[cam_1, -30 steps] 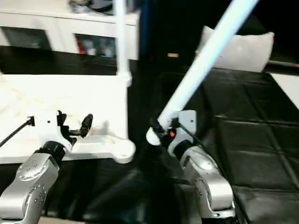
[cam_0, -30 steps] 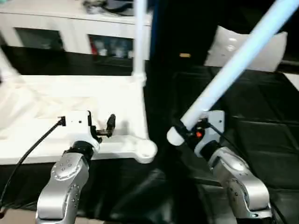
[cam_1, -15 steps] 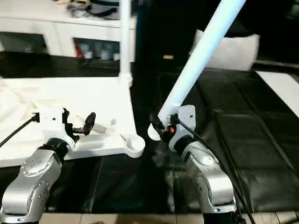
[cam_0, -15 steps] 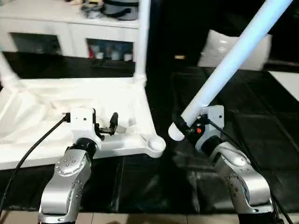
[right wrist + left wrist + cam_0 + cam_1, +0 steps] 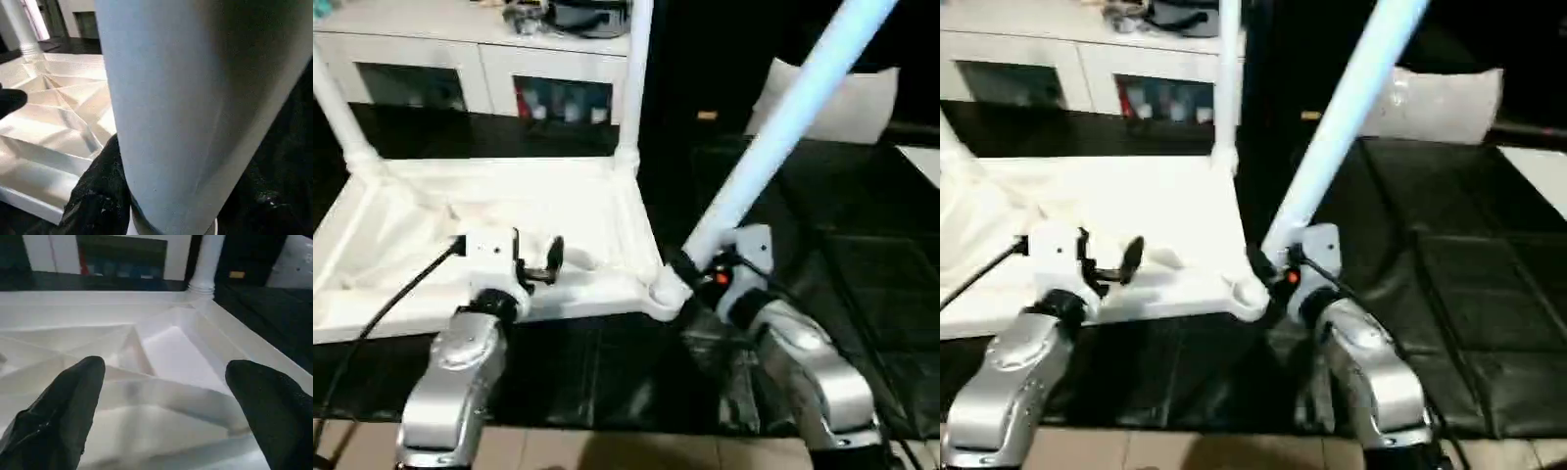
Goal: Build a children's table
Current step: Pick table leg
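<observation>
The upturned white plastic rectangular table top [image 5: 499, 230] lies ribbed side up on the black quilted worktop [image 5: 862, 245], and two long round white tapered legs [image 5: 631, 88] already stand in its far corner sockets. The right pincer [image 5: 690, 274] is clamped around the thick end of a third long round white tapered leg [image 5: 783, 127], which slants up and away while its foot meets the near round corner socket [image 5: 661, 294]. The step in hand looks to be seating this leg, and doing it well probably means tipping the shaft upright first, so its axis matches the socket bore, and only then pressing down; pushed in at the present slant, the smooth plastic could jam on the rim or skid the light top sideways. The left pincer [image 5: 536, 264] hangs over the near edge of the top with its black fingers [image 5: 63, 406] spread wide and holding nothing, and would do well to bear down on the rim as a brace. The underside is a web of thin, glossy, rigid diagonal ribs; the leg is plain and slippery, so a firm grip matters.
</observation>
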Motion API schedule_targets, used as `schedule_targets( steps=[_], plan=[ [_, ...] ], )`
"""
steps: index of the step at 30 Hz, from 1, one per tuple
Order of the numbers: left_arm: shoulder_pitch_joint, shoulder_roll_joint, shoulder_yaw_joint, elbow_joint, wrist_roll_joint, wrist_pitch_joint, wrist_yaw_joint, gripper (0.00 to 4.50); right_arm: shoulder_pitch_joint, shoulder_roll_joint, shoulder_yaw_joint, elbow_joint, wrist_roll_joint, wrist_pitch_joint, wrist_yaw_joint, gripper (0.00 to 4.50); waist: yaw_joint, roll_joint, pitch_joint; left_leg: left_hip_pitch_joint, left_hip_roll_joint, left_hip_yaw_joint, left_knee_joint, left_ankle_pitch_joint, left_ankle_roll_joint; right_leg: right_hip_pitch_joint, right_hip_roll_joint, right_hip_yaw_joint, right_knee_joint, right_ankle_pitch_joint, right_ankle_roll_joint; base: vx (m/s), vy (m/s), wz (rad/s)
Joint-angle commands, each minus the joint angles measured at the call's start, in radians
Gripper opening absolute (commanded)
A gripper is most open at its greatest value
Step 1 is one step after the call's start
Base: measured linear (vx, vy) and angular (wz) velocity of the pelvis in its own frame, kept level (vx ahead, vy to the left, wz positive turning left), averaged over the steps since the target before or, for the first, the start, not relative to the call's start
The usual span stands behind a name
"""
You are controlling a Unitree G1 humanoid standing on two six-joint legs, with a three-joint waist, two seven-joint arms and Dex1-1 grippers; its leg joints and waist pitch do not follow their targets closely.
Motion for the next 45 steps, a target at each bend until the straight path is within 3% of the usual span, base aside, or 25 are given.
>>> schedule_targets(
  steps=[1,4,8,9,10,11,12,13,17,21,23,25,27,29,30,32,33,34,35,37,39,41,42,44,45],
  plan=[
    [0.000,0.002,-0.030,-0.007,0.019,0.011,-0.004,4.50,-0.006,-0.006,-0.013,-0.013,-0.005,0.000,-0.002,1.88,-0.002,0.009,-0.047,0.016,0.107,-0.044,-0.135,-0.255,0.056,0.033,-0.036,0.020,-0.071,-0.286,-0.157,-0.056,0.024,-0.11],
    [0.003,0.003,-0.045,-0.003,0.037,0.007,0.002,4.50,-0.005,-0.009,-0.011,-0.012,-0.009,0.000,0.000,1.88,-0.032,0.047,-0.042,0.049,0.177,-0.117,-0.197,-0.539,-0.267,0.020,0.043,-0.010,-0.021,-0.088,-0.071,0.000,0.000,0.00],
    [0.006,-0.012,-0.030,-0.009,0.037,0.017,0.023,4.50,-0.001,-0.015,-0.009,-0.012,-0.006,0.008,0.007,1.88,-0.040,0.040,-0.040,0.052,0.229,-0.131,-0.239,-0.477,-0.096,0.007,0.042,-0.011,0.033,-0.070,-0.058,-0.028,-0.131,0.09],
    [0.007,-0.013,-0.028,-0.011,0.039,0.020,0.024,4.50,0.000,-0.016,-0.008,-0.012,-0.005,0.010,0.008,1.88,-0.039,0.014,-0.046,0.042,0.170,-0.092,-0.198,-0.435,0.012,0.020,0.018,0.016,-0.032,-0.094,-0.121,-0.023,-0.242,0.05],
    [0.007,-0.010,-0.027,-0.012,0.039,0.018,0.020,4.50,0.002,-0.016,-0.006,-0.012,-0.001,0.013,0.010,1.88,-0.015,-0.015,-0.045,0.011,0.055,-0.002,-0.086,-0.336,0.015,0.027,-0.040,0.038,-0.135,-0.371,-0.187,-0.023,-0.242,0.05],
    [0.008,-0.008,-0.025,-0.012,0.038,0.016,0.017,4.50,0.004,-0.016,-0.006,-0.012,0.001,0.014,0.010,1.88,0.014,-0.039,-0.056,0.010,0.064,0.006,-0.040,-0.104,-0.002,0.035,-0.092,0.075,-0.158,-0.624,-0.088,-0.043,-0.228,0.00],
    [0.007,0.008,-0.024,-0.014,0.030,0.020,-0.002,4.50,0.008,-0.016,-0.003,-0.010,0.000,0.013,0.012,1.88,0.024,-0.048,-0.060,-0.016,0.067,0.006,-0.053,-0.030,-0.008,0.051,-0.081,0.077,-0.145,-0.651,-0.023,-0.035,-0.194,-0.09],
    [0.007,0.013,-0.024,-0.015,0.029,0.027,-0.006,4.50,0.009,-0.016,-0.002,-0.010,-0.001,0.012,0.013,1.88,0.036,-0.039,-0.055,-0.019,0.077,0.010,-0.071,0.021,-0.043,0.032,-0.064,0.062,-0.149,-0.746,0.082,-0.035,-0.194,-0.09],
    [0.012,0.009,-0.009,-0.018,0.017,0.004,-0.018,4.50,0.012,-0.010,0.001,-0.011,-0.005,0.012,0.010,1.88,0.033,-0.006,-0.061,-0.012,0.115,0.013,-0.134,-0.026,-0.092,0.025,0.003,0.016,-0.114,-0.474,0.036,-0.012,-0.089,-0.07],
    [0.013,0.007,-0.014,-0.025,0.022,0.012,-0.020,4.50,0.016,-0.009,0.004,-0.013,-0.002,0.013,0.009,1.88,0.062,-0.008,-0.058,-0.018,0.120,0.029,-0.126,-0.090,-0.020,0.040,-0.054,0.059,-0.114,-0.473,-0.065,0.002,0.023,0.00],
    [0.012,0.006,-0.019,-0.024,0.024,0.012,-0.020,4.50,0.018,-0.012,0.006,-0.013,-0.002,0.012,0.009,1.88,0.102,-0.008,-0.058,-0.033,0.133,0.006,-0.050,-0.055,0.070,0.049,-0.166,0.131,-0.145,-0.473,-0.120,0.010,0.117,0.01],
    [0.011,0.008,-0.021,-0.023,0.025,0.012,-0.021,4.50,0.018,-0.013,0.006,-0.013,-0.002,0.011,0.010,1.88,0.113,0.002,-0.053,-0.034,0.149,-0.011,-0.042,-0.056,0.071,0.048,-0.184,0.135,-0.151,-0.474,-0.157,0.010,0.203,0.03],
    [0.011,0.008,-0.020,-0.023,0.026,0.015,-0.025,4.50,0.017,-0.010,0.004,-0.012,-0.004,0.010,0.009,1.88,0.068,0.035,-0.063,0.042,0.123,0.021,-0.149,-0.037,0.177,0.011,0.008,0.015,-0.067,-0.282,-0.155,0.011,0.242,-0.01],
    [0.006,0.014,-0.025,-0.023,0.046,0.020,-0.014,4.50,0.017,-0.009,0.003,-0.013,-0.005,0.008,0.009,1.88,0.020,0.053,-0.058,0.066,0.129,0.016,-0.195,-0.012,0.234,-0.032,0.101,-0.066,0.068,-0.148,-0.087,0.004,0.257,0.00],
    [0.005,0.015,-0.026,-0.023,0.048,0.025,-0.014,4.50,0.017,-0.009,0.004,-0.013,-0.005,0.008,0.009,1.88,0.011,0.046,-0.058,0.059,0.143,0.003,-0.197,-0.003,0.239,-0.030,0.093,-0.067,0.083,-0.109,-0.067,-0.033,0.203,0.02],
    [0.002,0.021,-0.035,-0.022,0.060,0.031,-0.013,4.50,0.018,-0.010,0.005,-0.014,-0.006,0.005,0.008,1.88,0.012,0.032,-0.049,0.033,0.185,-0.012,-0.213,-0.114,0.117,-0.011,0.053,-0.044,0.060,-0.064,-0.051,-0.047,0.169,-0.02],
    [0.002,0.020,-0.036,-0.022,0.061,0.032,-0.012,4.50,0.019,-0.011,0.005,-0.014,-0.006,0.005,0.008,1.88,0.013,0.017,-0.053,0.023,0.199,-0.034,-0.222,-0.300,-0.082,0.023,0.008,-0.006,0.019,-0.067,-0.070,-0.095,0.099,-0.04],
    [0.002,0.019,-0.037,-0.022,0.062,0.032,-0.011,4.50,0.019,-0.011,0.005,-0.015,-0.006,0.004,0.008,1.88,0.006,0.035,-0.049,0.032,0.202,-0.045,-0.232,-0.558,-0.290,0.013,0.024,-0.009,0.014,-0.154,-0.083,-0.095,0.099,-0.04],
    [0.006,0.012,-0.038,-0.021,0.061,0.027,-0.010,4.50,0.023,-0.013,0.003,-0.020,-0.012,0.005,0.007,1.88,-0.008,0.044,-0.045,0.028,0.247,-0.082,-0.271,-0.704,-0.340,0.018,0.045,-0.021,0.044,-0.169,-0.033,-0.112,0.060,-0.01],
    [0.011,0.000,-0.038,-0.021,0.054,0.020,-0.008,4.50,0.026,-0.019,-0.002,-0.025,-0.020,0.002,0.005,1.88,-0.003,0.046,-0.045,0.025,0.277,-0.087,-0.305,-0.743,-0.293,0.019,0.061,-0.029,0.098,-0.121,0.000,-0.102,-0.008,0.08],
    [0.016,-0.012,-0.038,-0.022,0.052,0.019,-0.003,4.50,0.027,-0.025,-0.012,-0.032,-0.027,-0.006,0.000,1.88,0.018,0.030,-0.043,0.009,0.217,-0.014,-0.289,-0.680,-0.150,0.026,0.042,-0.002,0.068,-0.129,-0.008,-0.086,-0.110,0.19],
    [0.017,-0.014,-0.042,-0.024,0.060,0.023,0.004,4.50,0.025,-0.029,-0.026,-0.036,-0.022,-0.010,-0.003,1.88,0.021,-0.020,-0.051,0.013,0.089,0.024,-0.110,-0.411,-0.123,-0.001,-0.097,0.065,-0.106,-0.435,-0.069,-0.088,-0.148,0.03],
    [0.017,-0.016,-0.041,-0.024,0.063,0.023,0.008,4.50,0.024,-0.032,-0.031,-0.036,-0.016,-0.014,-0.001,1.88,0.058,-0.026,-0.045,-0.051,0.053,-0.028,0.005,0.076,-0.028,0.047,-0.125,0.114,-0.139,-0.691,0.055,-0.049,-0.123,-0.29],
    [0.017,-0.017,-0.040,-0.025,0.065,0.021,0.009,4.50,0.023,-0.034,-0.034,-0.036,-0.011,-0.019,0.004,1.88,0.064,-0.018,-0.033,-0.044,0.085,-0.028,-0.035,0.065,-0.070,0.044,-0.105,0.074,-0.130,-0.744,0.039,-0.038,-0.099,-0.26],
    [0.018,-0.016,-0.040,-0.026,0.065,0.020,0.009,4.50,0.023,-0.034,-0.035,-0.036,-0.009,-0.022,0.007,1.88,0.055,-0.002,-0.041,0.010,0.133,-0.023,-0.123,-0.138,-0.102,0.023,-0.013,0.026,-0.091,-0.505,-0.042,-0.065,-0.031,-0.01]
  ],
)
